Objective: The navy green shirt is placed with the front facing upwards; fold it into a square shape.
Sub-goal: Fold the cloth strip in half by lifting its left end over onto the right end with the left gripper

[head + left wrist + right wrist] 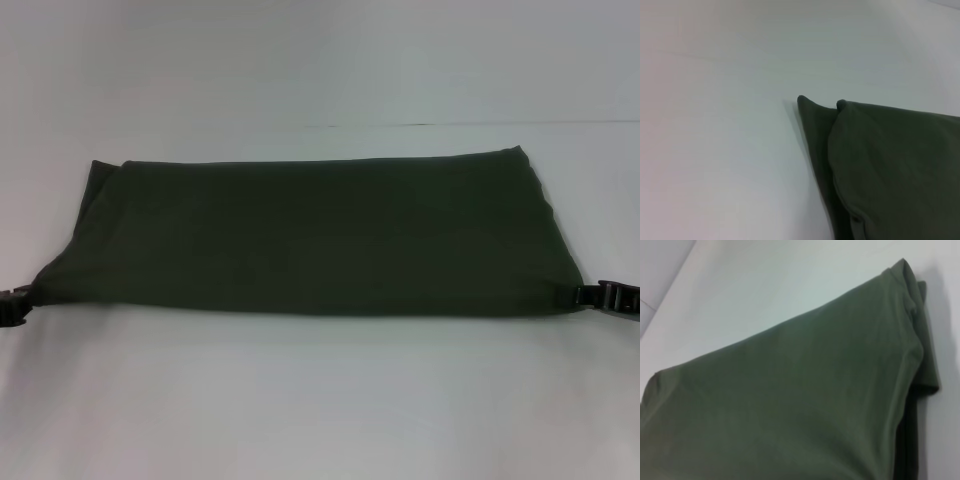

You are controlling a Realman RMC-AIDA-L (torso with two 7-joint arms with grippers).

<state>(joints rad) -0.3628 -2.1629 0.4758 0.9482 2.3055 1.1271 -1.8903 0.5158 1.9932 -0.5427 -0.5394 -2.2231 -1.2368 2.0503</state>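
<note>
Our left gripper (18, 303) and right gripper (600, 296) sit at the near corners of the navy green shirt (310, 235); both are clamped on cloth. The shirt lies on the white table (320, 400) as a wide doubled band, lettering hidden. We judge one fold done; folding the ends inward to a square remains.

Plain dark olive-green navy green shirt (310, 235), no pattern showing, on a pale white bench (320, 400); black left tool (14, 306) and black right tool (608, 296) at its near corners.
</note>
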